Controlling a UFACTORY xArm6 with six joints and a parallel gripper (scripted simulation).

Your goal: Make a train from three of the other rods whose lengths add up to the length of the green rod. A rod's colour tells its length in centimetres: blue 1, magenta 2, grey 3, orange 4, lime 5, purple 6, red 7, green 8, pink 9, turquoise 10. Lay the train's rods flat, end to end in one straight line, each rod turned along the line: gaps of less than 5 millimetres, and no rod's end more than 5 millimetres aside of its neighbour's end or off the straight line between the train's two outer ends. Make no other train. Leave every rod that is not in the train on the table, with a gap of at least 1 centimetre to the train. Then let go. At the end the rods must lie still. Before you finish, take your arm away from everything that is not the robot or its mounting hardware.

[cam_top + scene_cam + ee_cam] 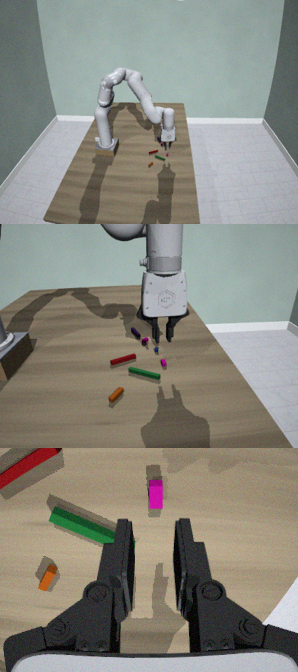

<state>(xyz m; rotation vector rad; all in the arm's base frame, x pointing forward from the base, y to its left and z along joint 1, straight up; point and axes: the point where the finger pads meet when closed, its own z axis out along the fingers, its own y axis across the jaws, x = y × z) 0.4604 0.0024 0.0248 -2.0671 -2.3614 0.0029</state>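
Note:
My gripper (167, 147) (163, 341) (153, 538) hangs above the table, fingers part-way apart and nothing between them. The green rod (160, 158) (144, 373) (82, 525) lies flat; a finger hides its right end in the wrist view. The red rod (153, 152) (123, 359) (30, 467) lies behind it, the orange rod (150, 164) (116, 394) (48, 578) in front. One magenta rod (167, 155) (163, 362) (156, 495) lies right of the green one. The blue rod (156, 349), the other magenta rod (145, 341) and the purple rod (135, 332) lie apart farther back.
The wooden table (132, 189) (71, 402) (225, 493) carries the rods and the arm's shadow. The robot's base (107, 147) (18, 356) stands at the left. The table's right edge runs to the right of the gripper.

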